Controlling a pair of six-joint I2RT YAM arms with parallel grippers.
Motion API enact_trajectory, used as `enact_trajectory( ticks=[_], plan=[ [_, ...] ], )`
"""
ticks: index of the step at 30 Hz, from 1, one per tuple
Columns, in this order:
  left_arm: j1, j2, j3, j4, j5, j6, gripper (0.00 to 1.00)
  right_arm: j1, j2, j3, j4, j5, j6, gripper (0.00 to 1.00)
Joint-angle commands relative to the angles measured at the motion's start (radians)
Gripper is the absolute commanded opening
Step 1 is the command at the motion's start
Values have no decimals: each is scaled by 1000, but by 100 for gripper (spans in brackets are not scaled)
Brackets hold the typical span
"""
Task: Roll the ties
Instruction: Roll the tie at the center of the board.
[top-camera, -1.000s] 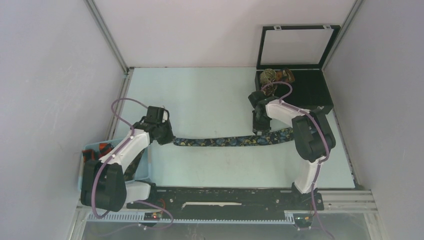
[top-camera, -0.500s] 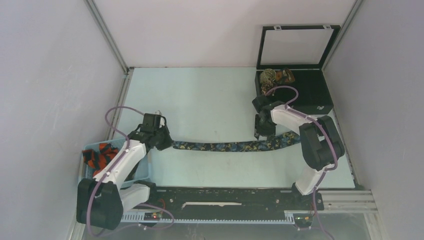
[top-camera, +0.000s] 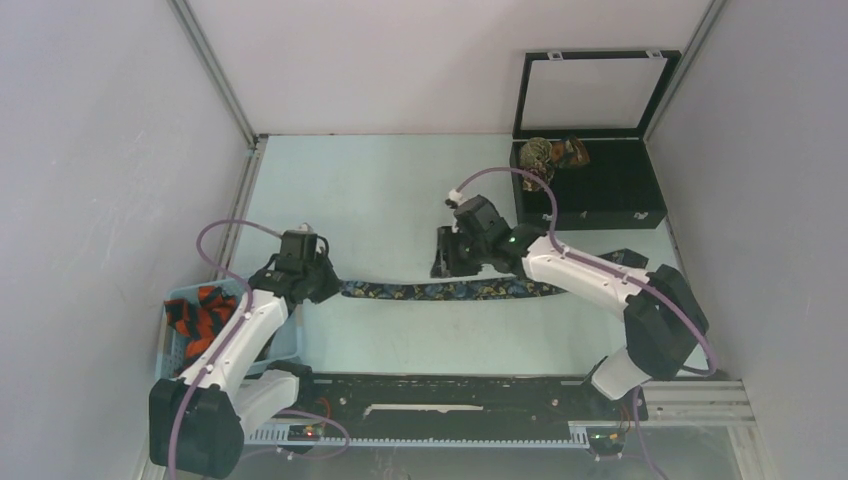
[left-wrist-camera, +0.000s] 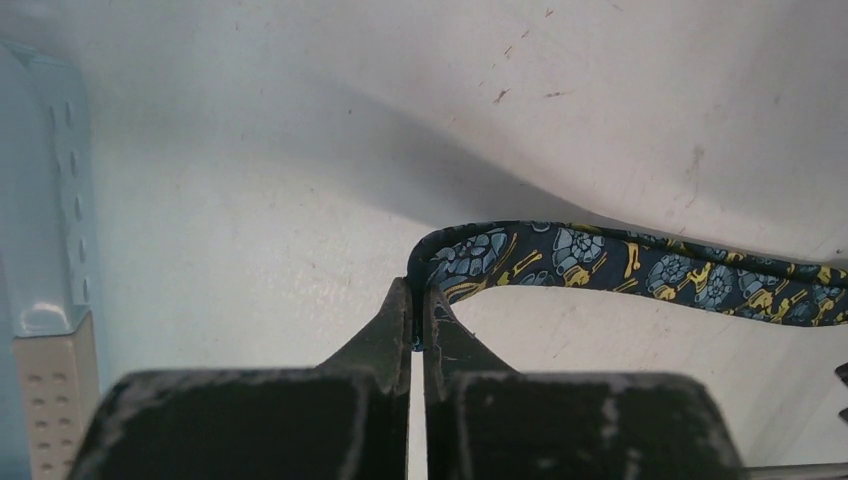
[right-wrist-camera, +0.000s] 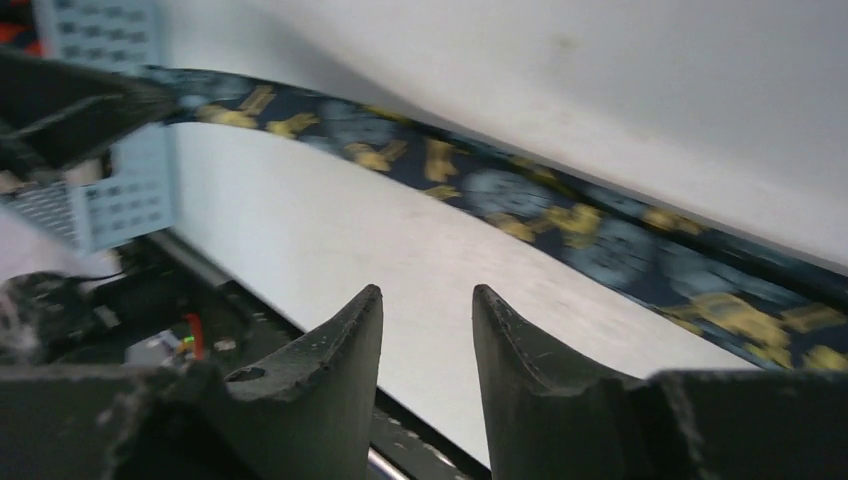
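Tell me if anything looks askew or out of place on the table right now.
Only the navy tie: near the left gripper, whose fingers pinch its end, it curls up on edge instead of lying flat. The right gripper hangs open near it, holding nothing.

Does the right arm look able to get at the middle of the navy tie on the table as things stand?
Probably yes. The right gripper hangs open close beside the navy tie, with nothing seen between them. The left gripper pinches only the tie's end, away from that stretch.
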Motion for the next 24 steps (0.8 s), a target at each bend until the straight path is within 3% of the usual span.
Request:
enact_trajectory(
  ticks=[1, 5, 9, 13, 24],
  plan=[
    [7, -9, 38, -33, -26, 2, 0, 53, 77, 31, 279, -195, 91, 39],
    [7, 5, 50, -40, -24, 1, 0, 93, 201, 92, 341, -272, 116, 30],
    [7, 21, 62, -51, -9, -18, 0, 120, 316, 161, 374, -313, 132, 12],
    [6, 39, 66, -61, 7, -29, 0, 134, 399, 219, 382, -322, 142, 0],
    [-19, 74, 88, -66, 46, -63, 0, 155, 555, 341, 349, -338, 136, 0]
  ],
)
